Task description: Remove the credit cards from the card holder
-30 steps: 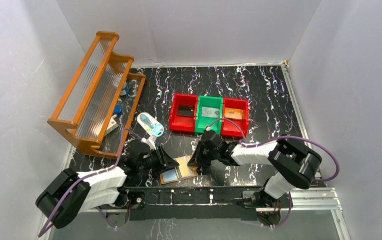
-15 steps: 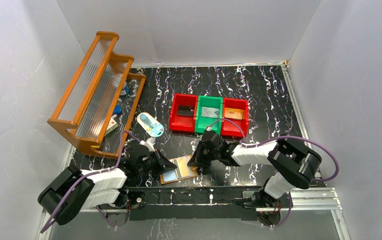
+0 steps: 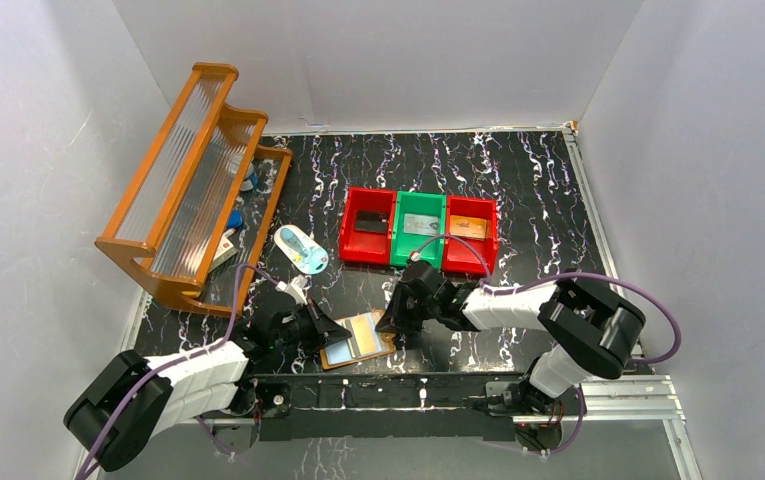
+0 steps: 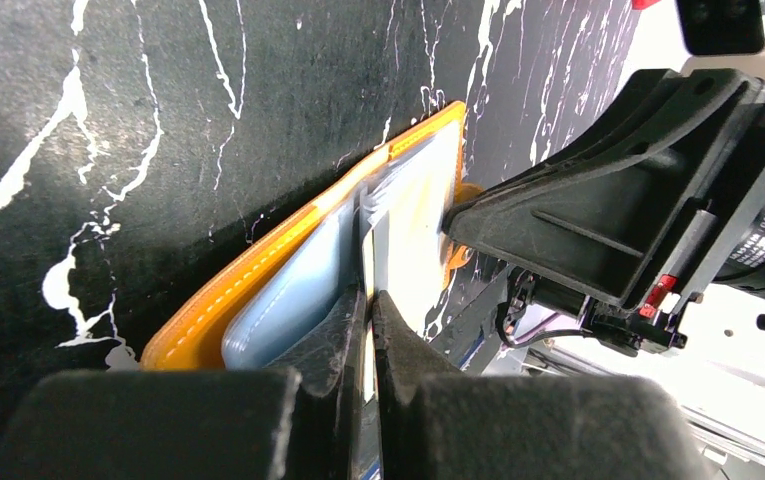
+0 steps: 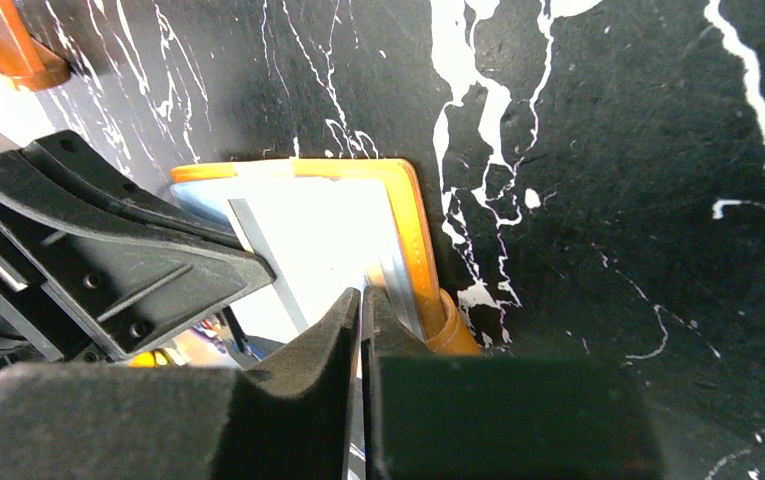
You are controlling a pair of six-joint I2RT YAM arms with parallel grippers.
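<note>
The orange card holder [image 3: 386, 345] lies flat near the table's front edge, between my two grippers. A shiny pale blue-grey panel lies inside its left end. My left gripper [image 3: 324, 331] is shut on the thin edge of a credit card [image 4: 288, 300] near the middle of the open holder. My right gripper [image 3: 398, 325] is shut on the right edge of the card holder [image 5: 410, 230], beside its small orange tab [image 5: 453, 335]. The card [image 5: 323, 240] shines white in the right wrist view.
A row of red and green bins [image 3: 418, 228] stands behind the holder. A pale blue-and-white oval item [image 3: 301, 250] lies to the left of it. A wooden rack [image 3: 193, 190] fills the far left. The metal rail [image 3: 408, 395] runs along the front edge.
My left arm has barely moved, but its gripper has shut on the card. The card shows no further out of the holder. The right arm has not moved.
</note>
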